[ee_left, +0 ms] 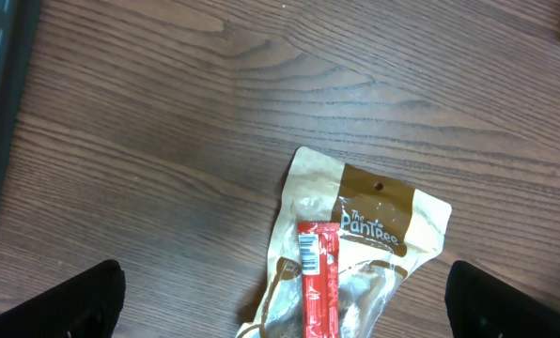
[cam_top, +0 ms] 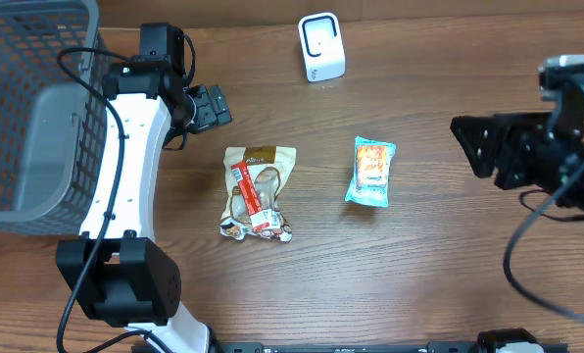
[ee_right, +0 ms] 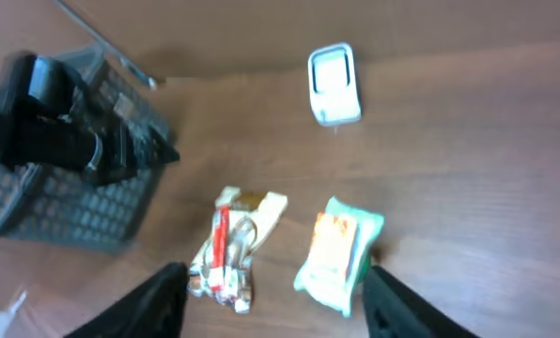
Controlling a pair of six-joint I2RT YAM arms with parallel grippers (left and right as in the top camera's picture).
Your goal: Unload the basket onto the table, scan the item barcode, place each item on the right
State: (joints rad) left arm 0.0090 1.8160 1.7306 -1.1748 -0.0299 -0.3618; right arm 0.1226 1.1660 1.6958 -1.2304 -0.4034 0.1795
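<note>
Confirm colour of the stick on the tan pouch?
Red stick, clearest in left wrist view.

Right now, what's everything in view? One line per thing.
mesh basket: 1, grey, far left of the table
barcode scanner: 1, white, top centre
snack pouch: 1, beige and brown, left of centre, lying flat
stick packet: 1, red with a barcode label, lying on the snack pouch
snack packet: 1, teal and orange, centre, right of the pouch and apart from it
table: 1, brown wood grain, under everything
left gripper: 1, black on a white arm, open, empty, between basket and pouch
right gripper: 1, black, fingers apart, empty, far right
</note>
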